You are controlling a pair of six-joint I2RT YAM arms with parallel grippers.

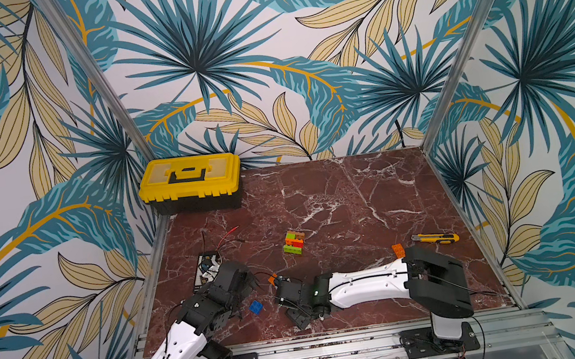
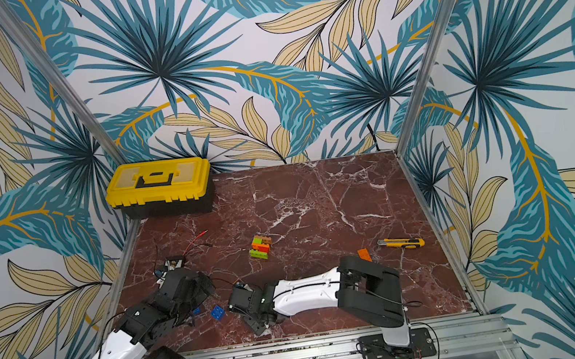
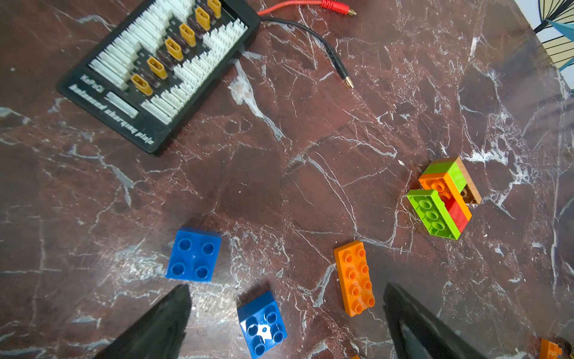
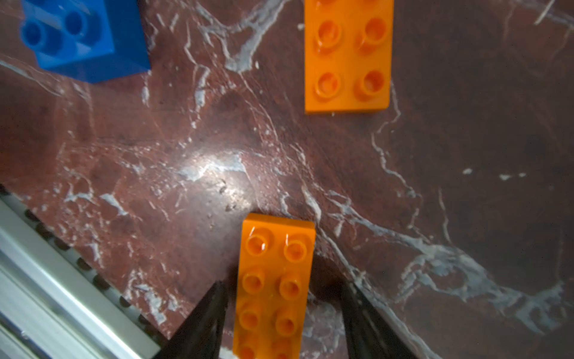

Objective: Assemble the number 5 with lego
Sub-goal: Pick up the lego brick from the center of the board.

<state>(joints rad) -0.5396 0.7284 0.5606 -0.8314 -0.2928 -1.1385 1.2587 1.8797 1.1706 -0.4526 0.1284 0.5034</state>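
While the right gripper [image 4: 282,284] straddles an orange brick [image 4: 276,264] near the cluster [image 1: 294,242], its jaws stand part-open, unpinched: aligned for lifting, I judge. Left gripper [image 3: 285,288] gapes empty.

Leaf-patterned walls [image 1: 258,39] around a red marble tabletop [image 1: 338,196]

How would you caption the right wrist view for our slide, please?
Right tool straddling an orange eight-stud brick on the marble table, a second orange brick and a blue brick nearby.
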